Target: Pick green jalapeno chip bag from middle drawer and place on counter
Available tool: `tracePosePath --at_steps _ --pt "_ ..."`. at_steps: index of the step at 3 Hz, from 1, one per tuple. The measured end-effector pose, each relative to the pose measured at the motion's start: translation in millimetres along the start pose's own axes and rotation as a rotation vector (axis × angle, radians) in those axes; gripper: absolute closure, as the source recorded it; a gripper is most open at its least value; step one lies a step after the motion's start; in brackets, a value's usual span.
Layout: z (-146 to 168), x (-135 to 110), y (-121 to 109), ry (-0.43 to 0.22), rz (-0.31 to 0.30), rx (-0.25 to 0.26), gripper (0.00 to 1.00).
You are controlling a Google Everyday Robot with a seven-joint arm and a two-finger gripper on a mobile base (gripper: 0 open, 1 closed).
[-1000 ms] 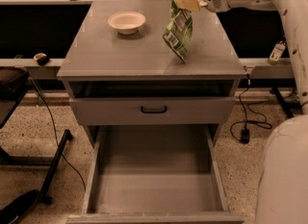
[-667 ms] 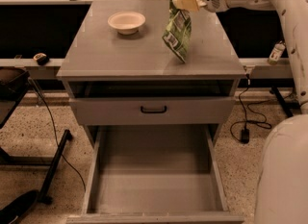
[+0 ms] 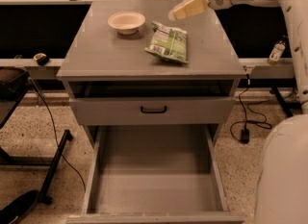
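The green jalapeno chip bag [image 3: 168, 43] lies flat on the counter [image 3: 110, 55], right of centre, with its white printed panel up. My gripper [image 3: 179, 12] hangs above the back right of the counter, just above and behind the bag, apart from it and holding nothing. The middle drawer [image 3: 154, 189] is pulled fully out at the bottom of the cabinet, and its grey floor is bare.
A cream bowl [image 3: 126, 21] stands at the back of the counter, left of the bag. The shallower drawer front with a black handle [image 3: 153, 109] sits above the open drawer. A dark stand base and cables lie on the floor at the left; a cable and plug at the right.
The bag hung upright from my gripper above the counter; now it lies flat on the counter, let go. My gripper has lifted slightly up and away from it.
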State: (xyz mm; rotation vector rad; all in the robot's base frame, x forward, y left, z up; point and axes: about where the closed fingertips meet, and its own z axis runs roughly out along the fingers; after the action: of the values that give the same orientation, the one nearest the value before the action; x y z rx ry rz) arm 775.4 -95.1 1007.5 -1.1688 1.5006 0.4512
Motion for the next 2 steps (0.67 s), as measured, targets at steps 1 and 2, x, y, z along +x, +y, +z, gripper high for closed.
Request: tracePosePath --at_steps 1,2 --pt "-35.6 -10.4 10.8 0.134 -0.131 -0.022 0.00" --pt "-64.5 -5.1 8.5 0.305 -0.208 0.006 0.00"
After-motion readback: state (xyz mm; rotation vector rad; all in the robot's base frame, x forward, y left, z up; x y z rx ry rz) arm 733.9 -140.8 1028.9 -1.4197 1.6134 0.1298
